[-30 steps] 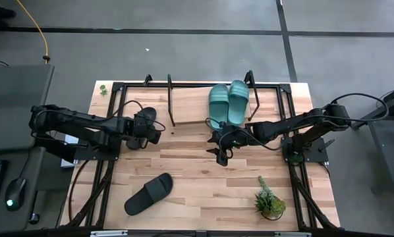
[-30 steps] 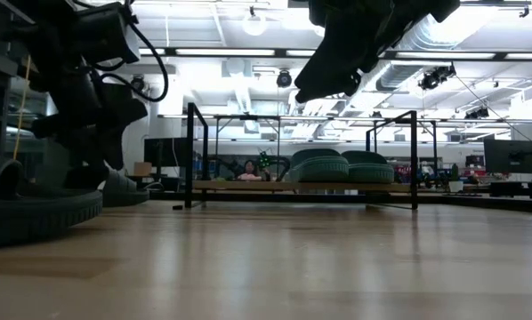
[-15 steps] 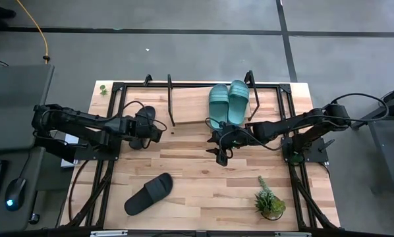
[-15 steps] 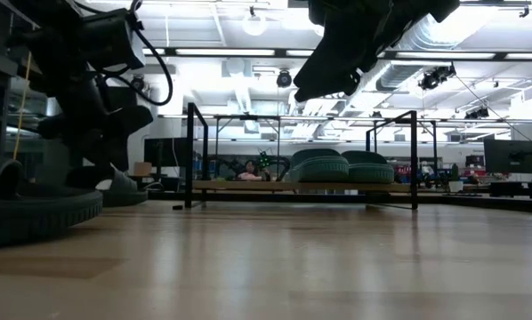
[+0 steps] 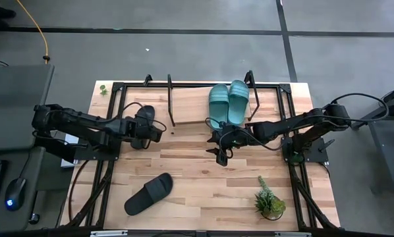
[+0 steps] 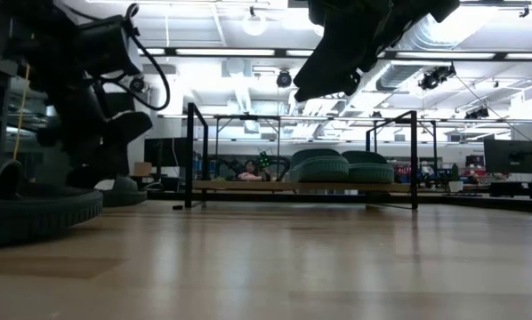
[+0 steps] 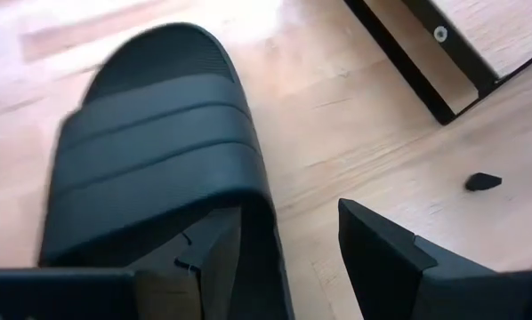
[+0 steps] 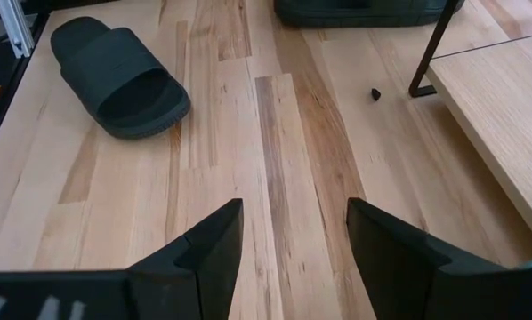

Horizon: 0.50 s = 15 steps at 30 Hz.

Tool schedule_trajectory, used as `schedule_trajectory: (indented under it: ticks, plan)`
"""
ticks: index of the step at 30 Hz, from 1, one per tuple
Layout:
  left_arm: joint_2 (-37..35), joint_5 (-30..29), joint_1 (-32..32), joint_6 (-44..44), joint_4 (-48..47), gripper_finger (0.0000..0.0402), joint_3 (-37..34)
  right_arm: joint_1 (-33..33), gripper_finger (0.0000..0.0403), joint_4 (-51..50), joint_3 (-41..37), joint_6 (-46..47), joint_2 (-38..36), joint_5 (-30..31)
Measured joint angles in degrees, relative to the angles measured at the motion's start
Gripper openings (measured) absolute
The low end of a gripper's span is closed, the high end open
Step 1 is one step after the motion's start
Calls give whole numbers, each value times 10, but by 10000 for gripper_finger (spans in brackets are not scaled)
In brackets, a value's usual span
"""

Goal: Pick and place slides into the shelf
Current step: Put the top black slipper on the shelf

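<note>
A: Where is the left pincer (image 5: 146, 126) seen?
B: At the shelf's (image 5: 190, 105) left end, part open around the side of a black slide (image 7: 150, 169); one finger is tucked under its strap, the other outside.
A: And the right pincer (image 5: 221, 146)?
B: Held in front of the shelf, fingers spread, nothing gripped; two teal slides (image 5: 227, 103) are seen on the shelf; another black slide (image 5: 149, 193) lies on the tabletop (image 5: 203, 184) well in front of it.

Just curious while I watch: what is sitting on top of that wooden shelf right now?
Two teal-green slides lie side by side on the shelf at its right end. The board under them is covered; the rest looks bare.
</note>
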Motion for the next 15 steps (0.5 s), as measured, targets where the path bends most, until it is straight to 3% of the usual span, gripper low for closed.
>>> schedule_trajectory:
  ticks: [9, 15]
  plan:
    - [0, -71, 0, 6, 49, 175, -16, 0, 193, 0, 0, 0, 0, 0]
    - [0, -76, 0, 6, 48, 175, -16, 0, 193, 0, 0, 0, 0, 0]
